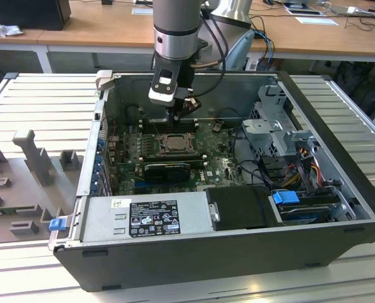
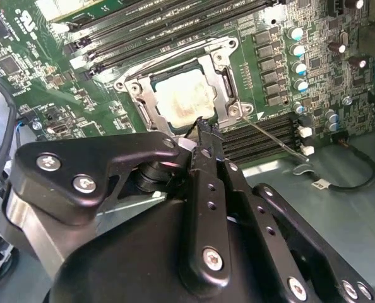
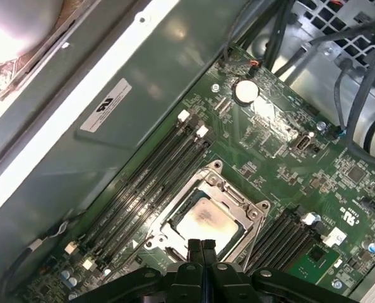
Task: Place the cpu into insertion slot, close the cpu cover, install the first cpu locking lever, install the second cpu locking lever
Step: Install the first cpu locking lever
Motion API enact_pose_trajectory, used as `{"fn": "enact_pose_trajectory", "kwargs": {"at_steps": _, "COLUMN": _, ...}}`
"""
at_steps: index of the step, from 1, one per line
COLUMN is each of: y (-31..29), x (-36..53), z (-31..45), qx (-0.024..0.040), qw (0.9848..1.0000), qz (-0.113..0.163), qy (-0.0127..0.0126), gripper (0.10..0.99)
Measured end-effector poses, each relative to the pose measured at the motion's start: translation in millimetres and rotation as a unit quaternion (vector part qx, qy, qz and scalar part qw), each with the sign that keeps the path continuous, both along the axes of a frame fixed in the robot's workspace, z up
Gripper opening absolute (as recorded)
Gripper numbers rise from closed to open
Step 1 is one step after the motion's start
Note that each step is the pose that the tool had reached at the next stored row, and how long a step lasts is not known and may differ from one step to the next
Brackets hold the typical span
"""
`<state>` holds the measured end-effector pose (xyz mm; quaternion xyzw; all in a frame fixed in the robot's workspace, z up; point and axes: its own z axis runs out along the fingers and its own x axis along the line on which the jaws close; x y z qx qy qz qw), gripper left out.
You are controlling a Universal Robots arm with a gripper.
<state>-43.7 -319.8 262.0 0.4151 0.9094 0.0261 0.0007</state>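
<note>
while its fingers press together on nothing, the hand (image 2: 203, 128) hovers just above the cpu (image 2: 184, 101), seated in the insertion slot (image 2: 227, 79) under the lowered cpu cover (image 2: 143, 107); a white label (image 3: 105, 104) lies beyond.

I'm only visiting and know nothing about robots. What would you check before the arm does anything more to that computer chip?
1. Pale silver square chip sits in the black-framed socket: ok.
2. Silvery metal cover frame is down around the chip: ok.
3. Tool is shut, with nothing visibly between its fingers: ok.
4. Tool tip is at the socket's edge in both wrist views; touching it or not: cannot tell.
5. Thin metal lever beside the socket is latched: cannot tell.
</note>
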Motion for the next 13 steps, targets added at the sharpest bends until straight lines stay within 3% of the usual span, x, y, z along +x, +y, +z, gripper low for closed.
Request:
{"fn": "enact_pose_trajectory", "kwargs": {"at_steps": 7, "y": 0.0, "x": 0.0, "z": 0.0, "qx": 0.0000, "qw": 0.9995, "qz": 0.032, "qy": 0.0000, "gripper": 0.106}}
{"fn": "enact_pose_trajectory", "kwargs": {"at_steps": 9, "y": 0.0, "x": 0.0, "z": 0.0, "qx": 0.0000, "qw": 0.9981, "qz": 0.061, "qy": 0.0000, "gripper": 0.106}}
{"fn": "enact_pose_trajectory", "kwargs": {"at_steps": 13, "y": 0.0, "x": 0.0, "z": 0.0, "qx": 0.0000, "qw": 0.9962, "qz": 0.087, "qy": 0.0000, "gripper": 0.106}}
